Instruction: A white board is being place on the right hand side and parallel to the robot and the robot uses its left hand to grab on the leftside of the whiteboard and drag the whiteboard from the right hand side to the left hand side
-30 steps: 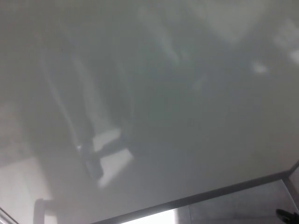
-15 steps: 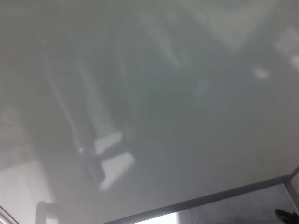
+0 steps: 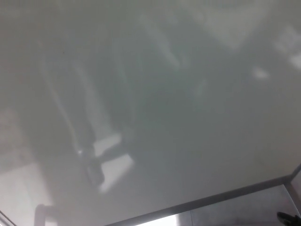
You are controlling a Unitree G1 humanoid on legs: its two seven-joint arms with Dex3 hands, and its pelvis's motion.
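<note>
Whiteboard point(image 3: 155, 108): fills nearly our whole view; its grey frame edge point(image 3: 225, 195) runs along its lower right. Hands: neither shows, so we cannot tell their state. Advice: we find the whiteboard's left edge before gripping, then pull level.

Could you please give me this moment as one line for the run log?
view: whiteboard fills frame | frame edge lower right | hands: neither seen | grasp: unconfirmed
</note>
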